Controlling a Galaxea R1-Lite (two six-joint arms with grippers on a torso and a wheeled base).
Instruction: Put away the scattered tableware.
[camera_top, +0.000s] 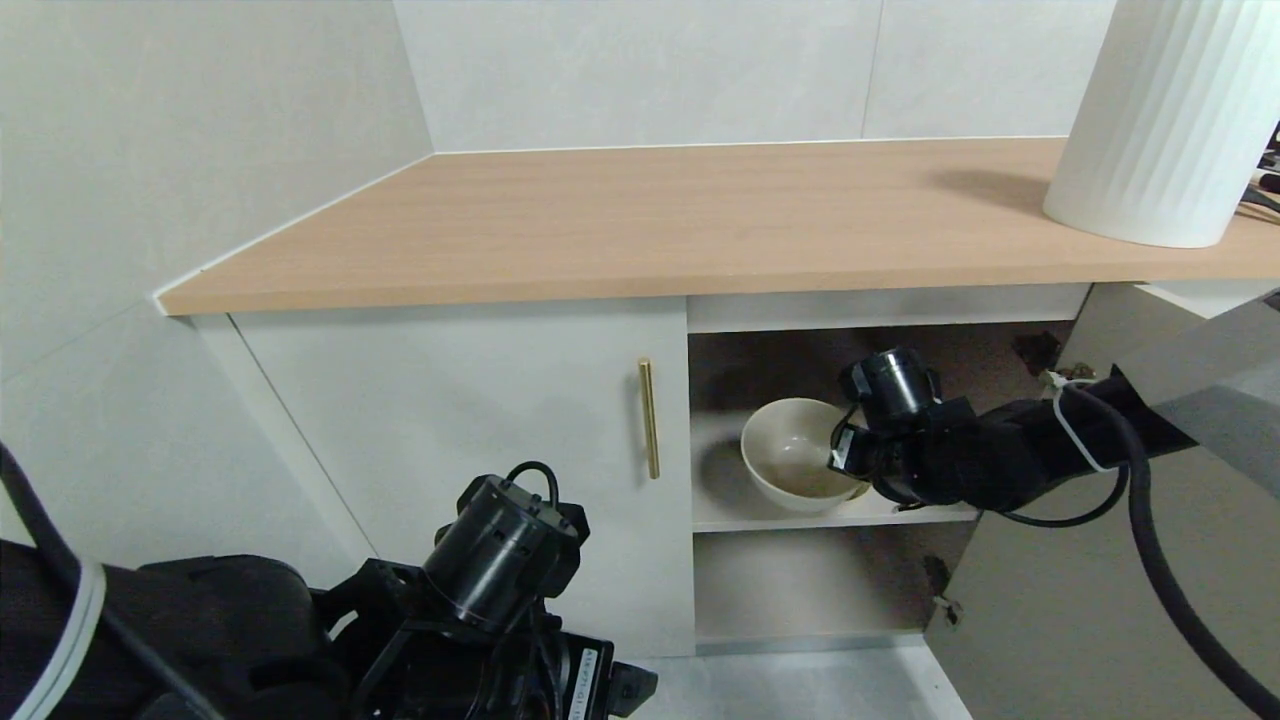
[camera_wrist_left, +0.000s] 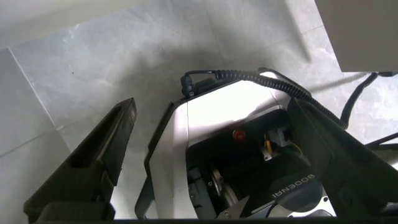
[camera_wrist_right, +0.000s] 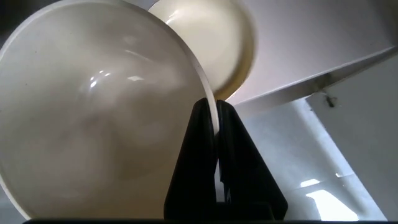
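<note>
Left gripper (camera_wrist_left: 211, 115): nearest to the robot, hanging low over pale grey marbled floor tiles (camera_wrist_left: 81, 68). Its two dark, matte, wedge-shaped fingers (camera_wrist_left: 99, 165) are spread wide with nothing between them.

Closed door: a flat, matte white cabinet door (camera_top: 450, 420) beyond the left gripper. It has a slim brass bar handle (camera_top: 649, 418) standing upright at the edge nearer the right gripper's fingers.

Open door: a smooth grey cabinet door (camera_top: 1050, 620) swung outward, on the outer side of the right arm.

Right gripper (camera_top: 848, 468) (camera_wrist_right: 216, 146): reached inside the open cabinet, above the upper shelf. Its black, tapered fingers (camera_wrist_right: 199, 168) are pressed together on a thin rim.

Bowl: a cream, smooth glazed round bowl (camera_top: 795, 455) (camera_wrist_right: 106, 124) whose rim is pinched between the right gripper's fingers. It is tilted, with its hollow facing out of the cabinet. Whether its low edge touches the shelf cannot be told.

Rounded shape: a second cream curved form (camera_wrist_right: 224, 43) just past the fingertips, behind the bowl. What it is cannot be told.

Shelf: a flat white board (camera_top: 730, 515) below the fingers, with a lower compartment (camera_top: 800, 590) beneath it.

Countertop: a light wood-grain slab (camera_top: 640, 220) above the fingers.

Ribbed vessel: a tall white fluted cylinder (camera_top: 1160, 120) standing on the countertop, well above and beyond the right arm.

Wall: large pale matte tiles (camera_top: 640, 70) behind the countertop.
</note>
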